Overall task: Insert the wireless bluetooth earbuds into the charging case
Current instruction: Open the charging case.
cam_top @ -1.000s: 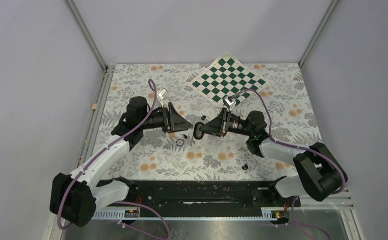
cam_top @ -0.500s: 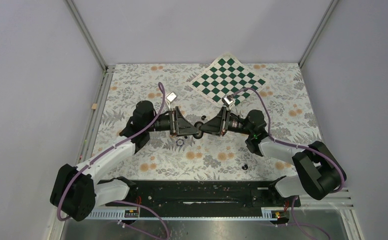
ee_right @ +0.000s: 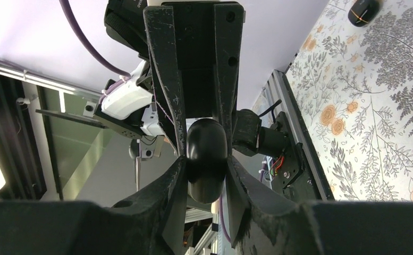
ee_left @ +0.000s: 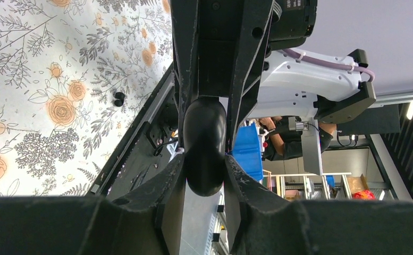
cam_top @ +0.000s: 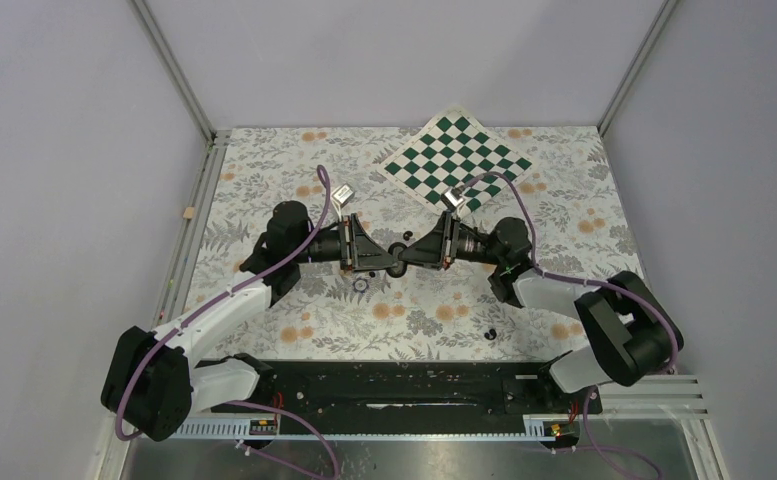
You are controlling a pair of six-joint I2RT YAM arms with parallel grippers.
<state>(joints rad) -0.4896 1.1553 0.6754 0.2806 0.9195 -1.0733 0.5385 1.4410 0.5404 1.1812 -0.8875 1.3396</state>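
In the top view, the left gripper [cam_top: 391, 262] and the right gripper [cam_top: 411, 253] meet tip to tip at the centre of the frame, above the floral-printed tablecloth [cam_top: 264, 170]. The small black pebble-shaped charging case [cam_top: 401, 257] is pinched between them. The two tiny glossy black earbuds [cam_top: 490, 331] lie apart on the cloth, one lower right of centre, the other just behind the gripper tips. The first is well apart from the charging case and near the black base rail [cam_top: 414, 385]. A green-and-white checkered mat [cam_top: 456, 160] sits at upper centre.

In the left wrist view, the charging case [ee_left: 204, 146] stands as a dark oval mid-frame. The left gripper's fingers [ee_left: 175, 175] press its lower half from below, and the right gripper's fingers [ee_left: 185, 79] clamp its upper half from above. One earbud shows as two joined dots at left.

The right wrist view mirrors this: the charging case [ee_right: 207, 159] is squeezed by both pairs of fingers. We can see no seam or open lid.

We judge this to be a two-handed grip on a closed case, either to pass it across or to pry the lid. Next, one arm must hold it steady with the lid up. The other must let go and fetch the buds, a fine pick given how small they are.
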